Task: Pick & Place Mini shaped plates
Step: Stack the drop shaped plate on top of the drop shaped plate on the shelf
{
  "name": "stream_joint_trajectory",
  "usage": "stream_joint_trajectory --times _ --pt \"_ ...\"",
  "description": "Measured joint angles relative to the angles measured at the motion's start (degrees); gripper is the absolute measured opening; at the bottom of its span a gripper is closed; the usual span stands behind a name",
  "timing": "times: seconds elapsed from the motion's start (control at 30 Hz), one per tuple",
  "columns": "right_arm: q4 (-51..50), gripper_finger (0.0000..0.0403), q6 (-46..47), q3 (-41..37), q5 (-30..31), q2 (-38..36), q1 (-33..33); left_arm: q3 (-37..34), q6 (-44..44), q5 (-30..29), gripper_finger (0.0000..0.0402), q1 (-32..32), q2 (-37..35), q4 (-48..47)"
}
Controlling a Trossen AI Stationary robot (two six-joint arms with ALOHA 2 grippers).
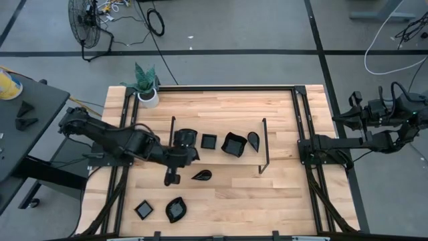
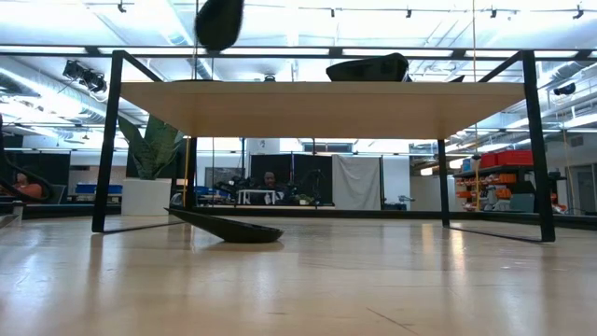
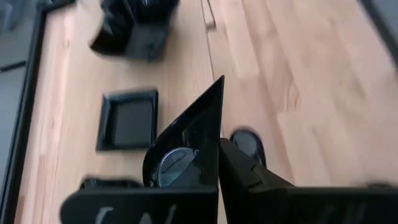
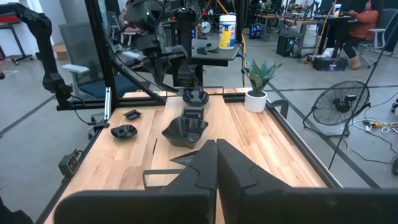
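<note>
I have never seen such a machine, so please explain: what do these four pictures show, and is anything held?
This is a robot with two dark arms at a wooden table. One picture looks down from above, one looks level along the table-top, and two come from cameras on the wrists. Small black dishes lie on the table, such as a square dish and a leaf dish. The left gripper is shut and seems to pinch a pointed dish. The right gripper waits shut and empty.

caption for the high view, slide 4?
Left gripper shut above wooden table beside glossy black teardrop dish; right arm parked at table's edge.
</note>
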Motion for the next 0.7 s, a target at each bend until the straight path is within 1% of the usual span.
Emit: stream_joint_trajectory --times 0.23,0.43,0.57,0.7 --pt "-0.01 0.0006 0.01 0.01 0.00 0.00 0.01 0.01 1.06 0.01 0.0000 0.55 0.00 7.90" --pt "-0.02 0.0006 0.02 0.02 0.00 0.00 0.00 0.01 6.70 -0.04 0.0000 0.51 0.00 16.71" --pt "0.00 0.0006 0.01 0.02 0.00 0.00 0.02 0.04 10.86 -0.11 0.0000 0.52 0.87 18.94" --pt "-0.01 0.0006 0.00 0.00 0.00 0.00 0.00 0.01 16.87 2.63 0.0001 0.51 3.51 20.34"
